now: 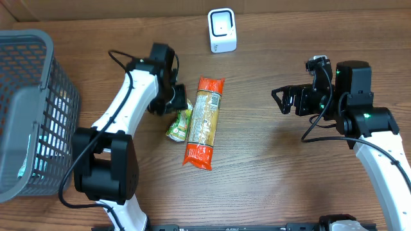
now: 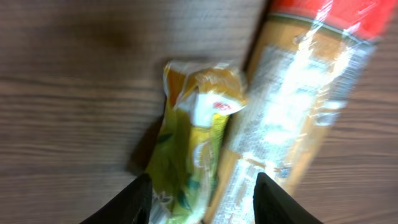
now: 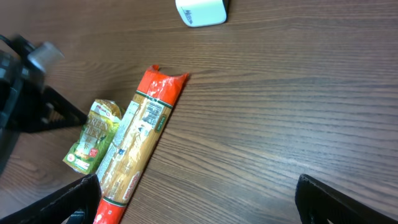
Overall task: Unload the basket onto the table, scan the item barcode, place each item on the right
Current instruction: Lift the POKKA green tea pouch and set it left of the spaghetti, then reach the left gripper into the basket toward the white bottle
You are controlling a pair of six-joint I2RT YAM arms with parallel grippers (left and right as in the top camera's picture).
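— Yellow-green packet (image 1: 181, 124): where does it lie?
— Flat on the wooden table (image 1: 270, 167), left of centre, touching the left side of the long pasta package (image 1: 204, 122) with the orange ends. The white scanner (image 1: 222, 30) stands well apart, near the far edge.
— Can you read a barcode on it?
— No. The left wrist view is blurred; the packet (image 2: 189, 162) shows only yellow, green and a white-and-red patch, and its near end runs off the bottom of the frame. From the right wrist it (image 3: 93, 137) is too small to read.
— And the left gripper (image 2: 205, 202)?
— Its two fingers stand apart, one beside the packet's left edge and the other over the pasta package (image 2: 292, 106). They are not pinching anything. From overhead the wrist covers the fingertips, so only the left gripper (image 1: 174, 102) body shows, just above the packet.
— The right gripper (image 1: 280, 101)?
— Spread wide, nothing between the fingers, hovering over bare wood well to the right. In its own camera only the two tips (image 3: 74, 196) show at the bottom corners.
— Anything else cut off?
— The grey mesh basket (image 1: 26, 109) runs off the left edge, and the scanner (image 3: 200, 11) is clipped at the top of the right wrist view.
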